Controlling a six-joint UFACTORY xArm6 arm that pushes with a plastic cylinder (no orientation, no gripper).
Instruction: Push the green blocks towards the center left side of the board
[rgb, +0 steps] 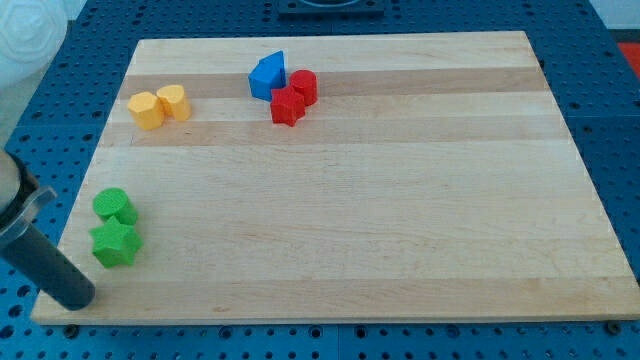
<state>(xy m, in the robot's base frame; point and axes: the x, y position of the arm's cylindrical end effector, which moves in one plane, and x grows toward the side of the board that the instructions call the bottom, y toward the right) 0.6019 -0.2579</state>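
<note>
Two green blocks lie near the board's lower left. A round green block (115, 206) sits just above a green star-shaped block (116, 243), and the two touch. My tip (77, 296) is at the board's bottom left corner, below and to the left of the green star block, a short gap away from it. The rod slants up to the view's left edge.
Two yellow blocks (159, 105) touch each other at the upper left. A blue block (268, 75) and two red blocks (294, 97) cluster at the top centre. The wooden board (380, 200) rests on a blue perforated table.
</note>
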